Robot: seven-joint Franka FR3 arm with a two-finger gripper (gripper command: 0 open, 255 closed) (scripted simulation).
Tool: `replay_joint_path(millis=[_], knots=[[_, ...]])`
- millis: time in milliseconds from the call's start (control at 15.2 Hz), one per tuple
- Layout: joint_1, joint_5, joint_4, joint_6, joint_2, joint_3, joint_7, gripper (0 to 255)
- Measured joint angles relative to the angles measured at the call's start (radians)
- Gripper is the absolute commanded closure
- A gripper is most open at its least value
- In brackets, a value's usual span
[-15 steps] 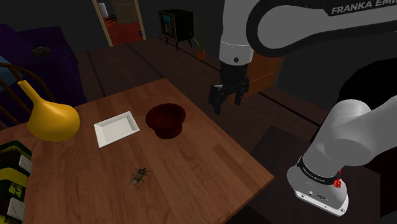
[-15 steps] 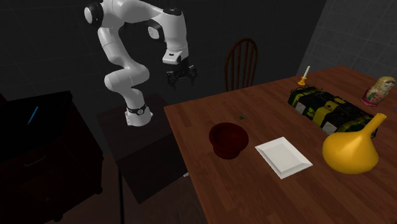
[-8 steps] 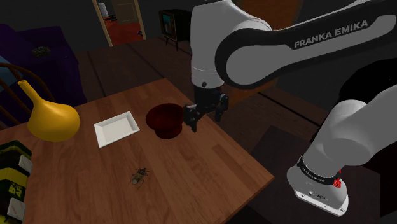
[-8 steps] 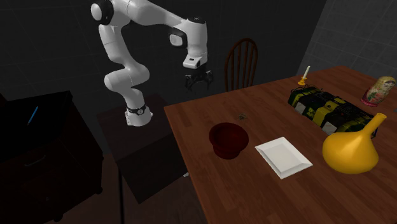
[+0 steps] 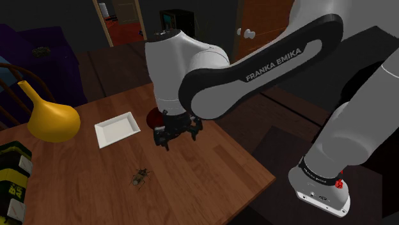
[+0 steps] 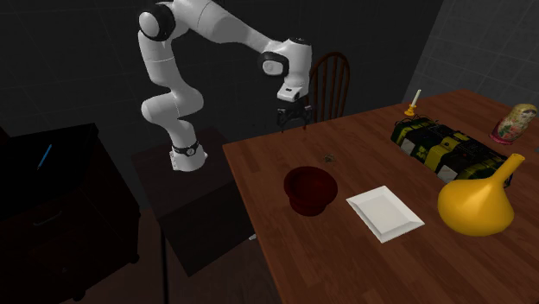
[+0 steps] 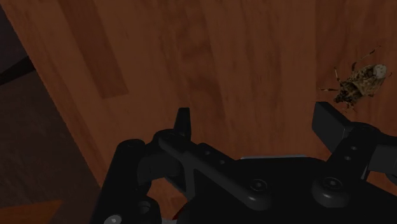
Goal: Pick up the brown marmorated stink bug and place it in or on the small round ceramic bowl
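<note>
Stink bug (image 7: 359,79) near parted end effector (image 7: 257,124)

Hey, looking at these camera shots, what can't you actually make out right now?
- Shoulder view: the dark red bowl is mostly hidden behind the arm and gripper.
- Second exterior view: the stink bug is a speck, too small for any detail.
- Shoulder view: the yellow-and-black box is cut off by the left edge.
</note>
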Motion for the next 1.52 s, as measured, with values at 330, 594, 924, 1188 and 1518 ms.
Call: replay_joint_path(millis=[330, 594, 924, 1188, 1518], knots=[[0.047, -0.248, 0.177, -0.002, 0.279, 0.038, 0.267, 0], [0.163, -0.408, 0.348, -0.047, 0.483, -0.008, 0.433, 0], [0.316, -0.529, 0.603, -0.128, 0.709, -0.091, 0.552, 0], [0.365, -0.564, 0.685, -0.138, 0.791, -0.123, 0.578, 0], [0.368, -0.583, 0.665, -0.094, 0.819, -0.137, 0.591, 0]])
